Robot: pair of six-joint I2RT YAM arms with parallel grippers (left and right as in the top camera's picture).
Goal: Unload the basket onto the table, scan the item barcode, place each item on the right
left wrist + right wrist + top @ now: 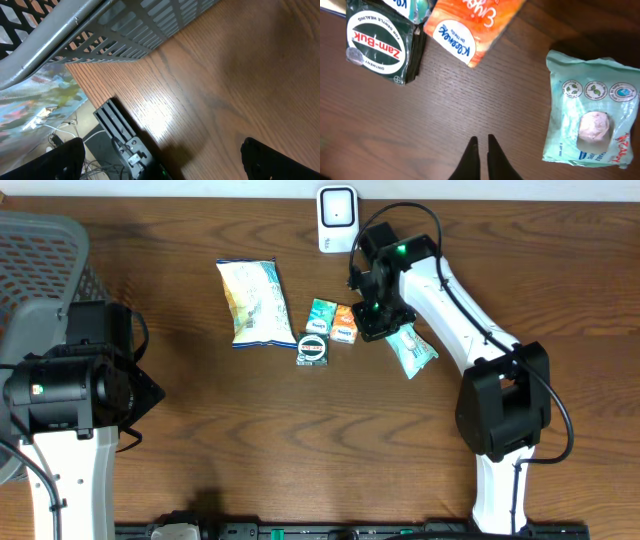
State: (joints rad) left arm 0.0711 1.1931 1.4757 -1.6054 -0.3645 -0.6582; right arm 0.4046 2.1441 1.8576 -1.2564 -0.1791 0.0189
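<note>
The right gripper (374, 320) hung over the middle of the table (180, 240), its jaws pinched together with nothing between them. The right wrist view showed the two dark fingertips (470, 155) meeting at the bottom centre of the frame over bare wood.

The items lay in a loose cluster around it. The teal pouch (590, 110) sat to the right of the fingertips in the wrist view, close by but apart, with its long axis running top to bottom. From overhead the same pouch lay on a diagonal just right of and below the gripper. The orange packet (470, 25) and the Zam-Buk pack (380, 42) sat at the top and upper left of the wrist frame, a little farther off.

Which item was meant for scanning could not be told, but the pouch looked the likeliest, being nearest the jaws. The jaws would have to part and shift towards the right of the wrist frame to span its short side.

The white barcode scanner (337, 218) stood at the top centre of the overhead view, just beyond this arm.

The left gripper (160, 150) had its jaws spread wide over bare table beside the mesh basket (125, 30), well apart from every item, so the right arm was plainly the nearer.
</note>
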